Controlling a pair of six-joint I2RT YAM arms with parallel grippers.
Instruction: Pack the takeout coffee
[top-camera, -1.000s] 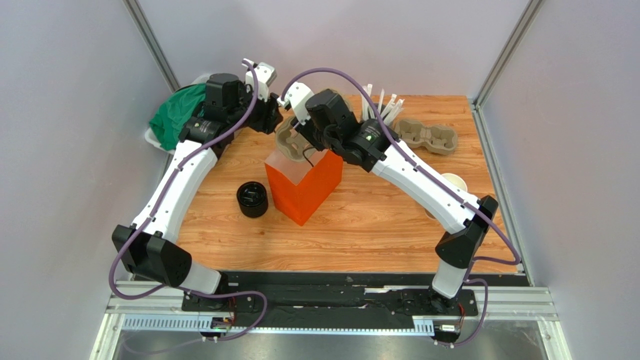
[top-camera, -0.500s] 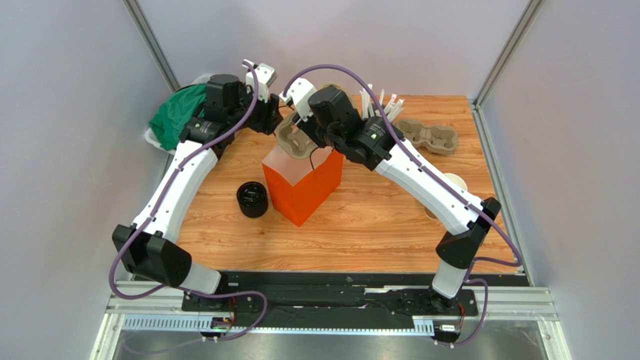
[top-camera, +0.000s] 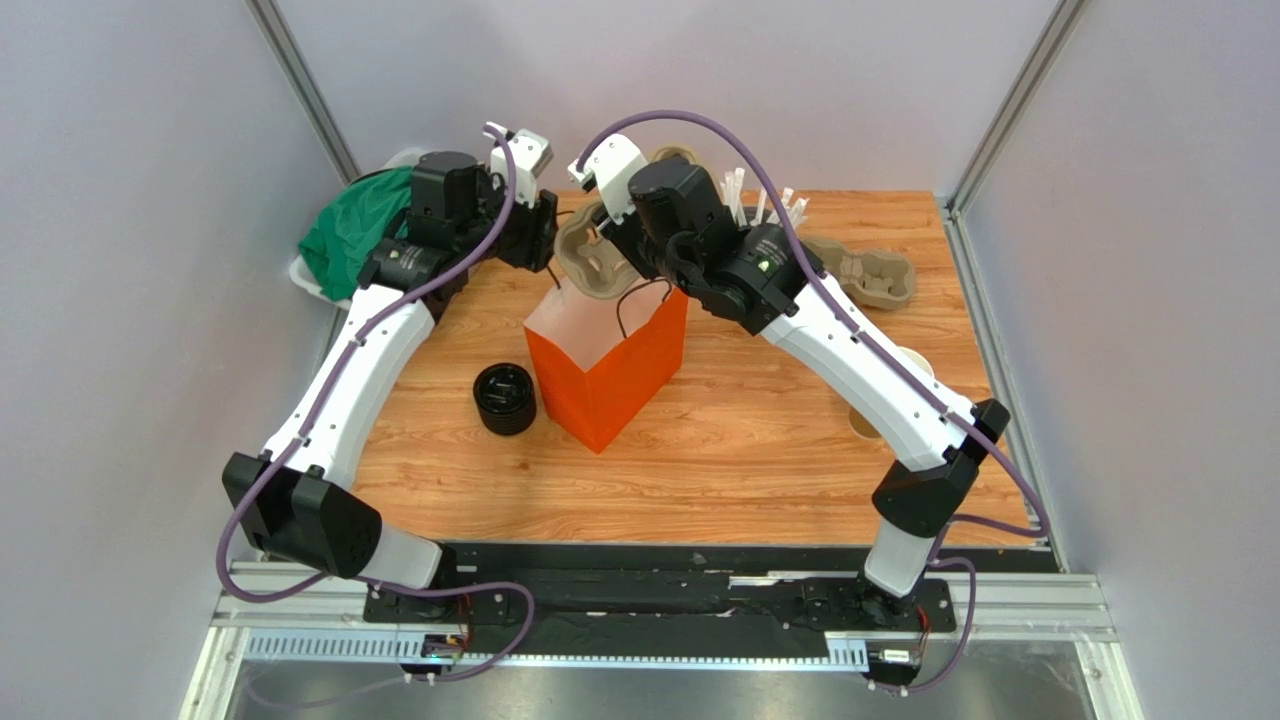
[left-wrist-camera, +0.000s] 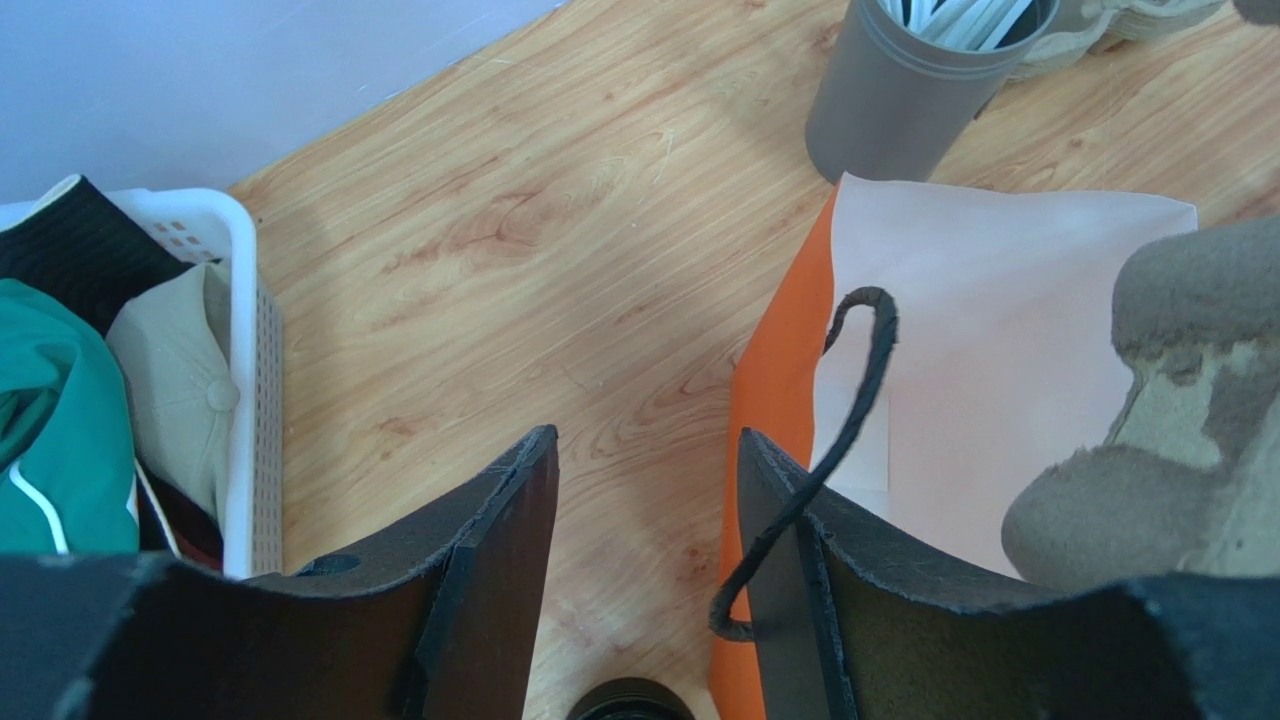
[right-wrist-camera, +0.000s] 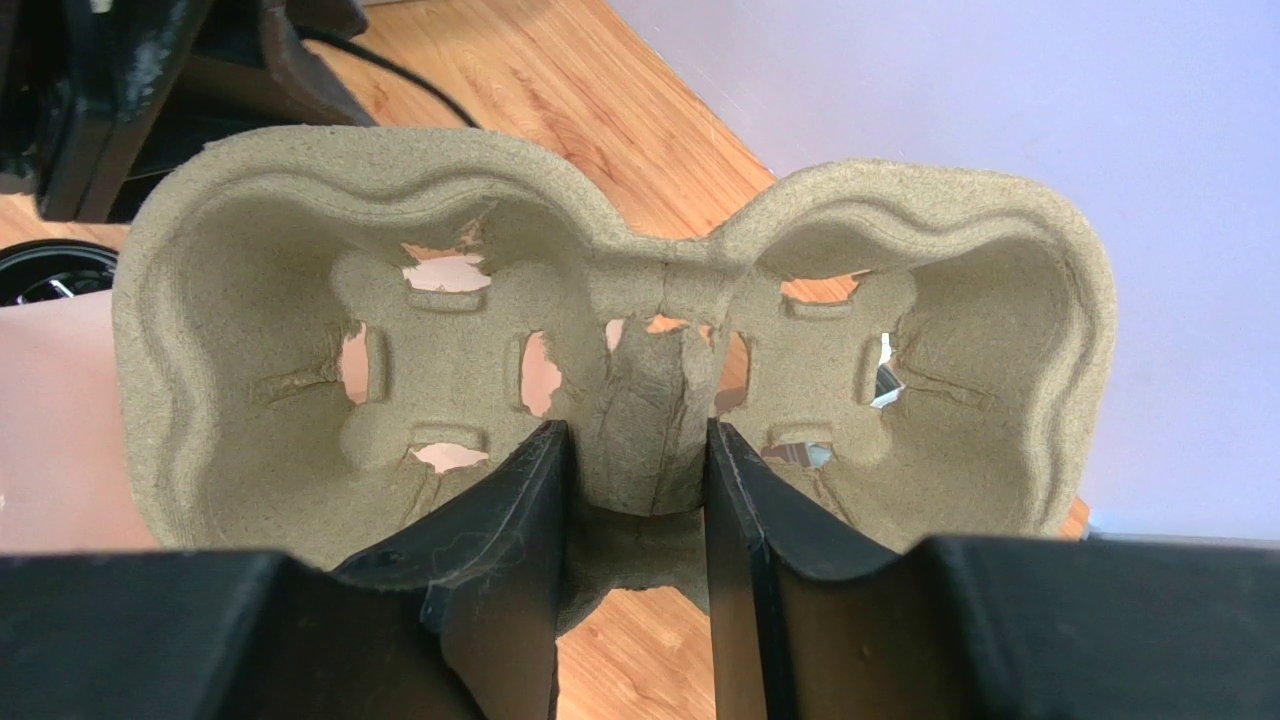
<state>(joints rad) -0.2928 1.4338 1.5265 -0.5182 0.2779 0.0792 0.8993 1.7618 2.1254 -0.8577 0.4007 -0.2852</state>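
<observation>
The black lid (top-camera: 505, 399) is resting on the table (top-camera: 751, 435) just left of the orange bag (top-camera: 609, 375), which is standing open mid-table. A tan cup (top-camera: 861, 426) is showing only as a sliver under the right forearm, at the table's right side. The right gripper (right-wrist-camera: 634, 443) is clenching the central ridge of a pulp carrier (right-wrist-camera: 241, 315), holding it above the bag's far rim. The left gripper (left-wrist-camera: 643, 438) is hovering at the bag's far-left rim, jaws standing apart with bare wood between them. The bag's black handle (left-wrist-camera: 842, 405) is crossing in front of one finger. Beyond, a grey straw cup (left-wrist-camera: 887, 98), a second carrier (top-camera: 860, 270) and a white basket (left-wrist-camera: 248, 345) of clothes are sitting toward the far edge.
</observation>
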